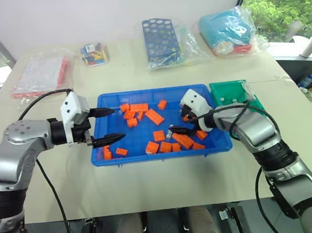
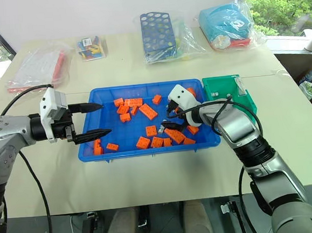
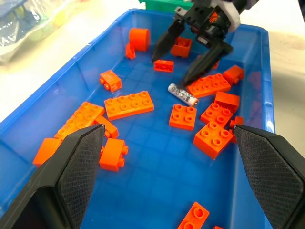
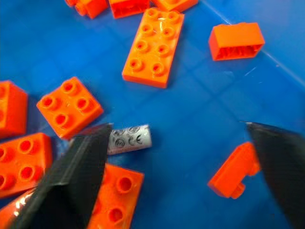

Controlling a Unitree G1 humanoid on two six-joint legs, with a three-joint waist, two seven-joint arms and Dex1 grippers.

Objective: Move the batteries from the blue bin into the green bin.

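1. One battery (image 3: 182,94) lies on the floor of the blue bin (image 1: 114,157) among orange bricks (image 1: 154,116), right of the middle.
2. Your right gripper (image 3: 189,62) hangs just above it, jaws wide, holding nothing; you are at the reach-in step.
3. Next, drop lower, straddle the battery, avoid the brick touching it, then close.
4. Your left gripper (image 1: 109,124) waits open and empty at the bin's left side.
5. After that, carry it to the green bin (image 1: 228,92), just right.

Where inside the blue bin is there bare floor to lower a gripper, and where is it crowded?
Bare floor in the blue bin: its left-centre, near the open left gripper. Crowded: the right half, where orange bricks ring the battery under the open right gripper.
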